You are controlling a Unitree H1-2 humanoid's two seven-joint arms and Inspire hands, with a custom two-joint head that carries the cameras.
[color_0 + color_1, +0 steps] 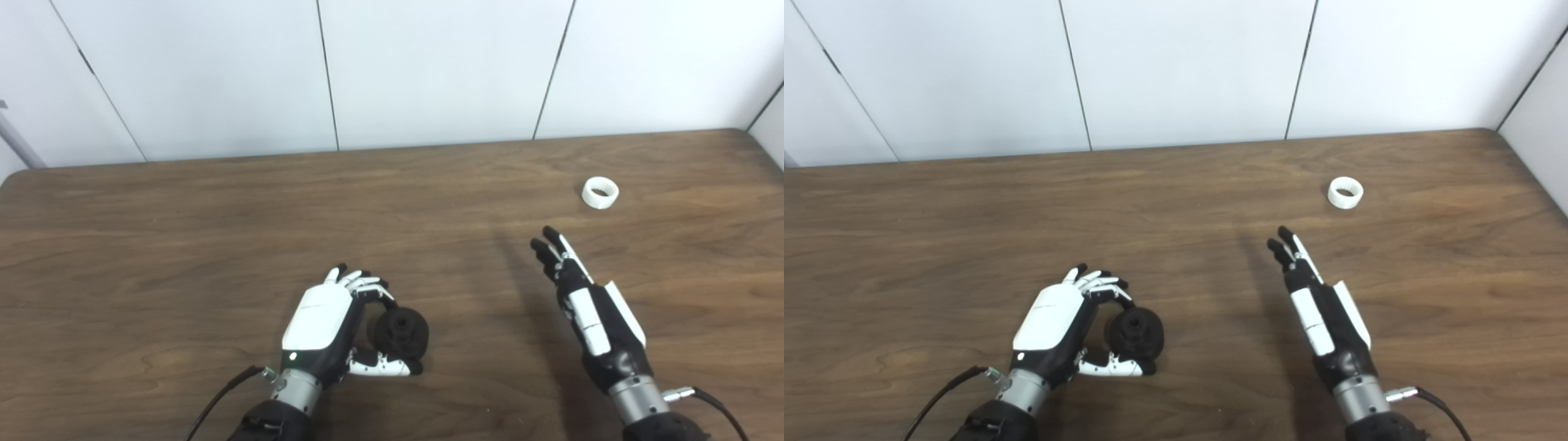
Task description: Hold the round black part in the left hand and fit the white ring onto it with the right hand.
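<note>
White ring (600, 192) beyond right hand (591, 312)

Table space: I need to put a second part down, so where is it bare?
The table is bare across its left half and the middle, back to the wall. Near front, the left robot hand cups the black part; the right robot hand points toward the white ring.

A dark brown wooden table (184, 233) with visible grain spans the whole view, its far edge meeting a white panelled wall and its far corners rounded. A white ring (600, 192) lies on the table toward the far right, on its side with the opening tilted up. A round black part (401, 332) sits on the table near the front edge, left of centre.
</note>
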